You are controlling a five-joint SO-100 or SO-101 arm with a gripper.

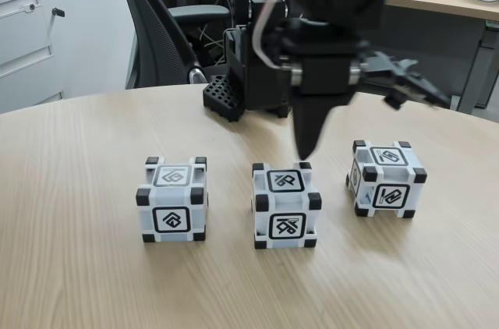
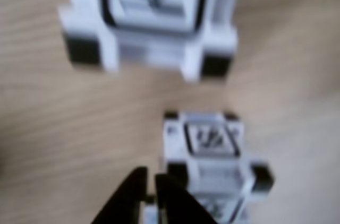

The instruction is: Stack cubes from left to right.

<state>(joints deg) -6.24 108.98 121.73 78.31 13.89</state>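
3 white plastic cubes with black corner blocks and black-framed symbols are seen in the fixed view, standing in a row on the pale wooden round table (image 1: 78, 282), each apart from its neighbours and none stacked: the left cube (image 1: 174, 199), the middle cube (image 1: 285, 204) and the right cube (image 1: 385, 178), the last turned slightly out of line with the others; the task is therefore judged to be at its opening step, the approach to a 1st pick, with no cube lifted yet.

The black two-finger gripper (image 1: 306, 150) is held nose-down over the table, its tip just behind and above the rear top edge of the middle cube, without visible contact; the black arm body is carried high above it, and the black arm base (image 1: 257, 72) stands at the far edge of the table beside a black perforated block (image 1: 221, 97).

In the wrist view, which is blurred, the fingers (image 2: 133, 197) are seen close together with only a thin slit between them and nothing gripped; 1 cube (image 2: 212, 155) lies just beside them and another cube (image 2: 151, 19) lies beyond.

The next move is judged to call for the fingers to be spread wider than a cube, centred over 1 cube and lowered squarely onto 2 opposite faces; a tip landing on the top edge could tilt or push the cube.
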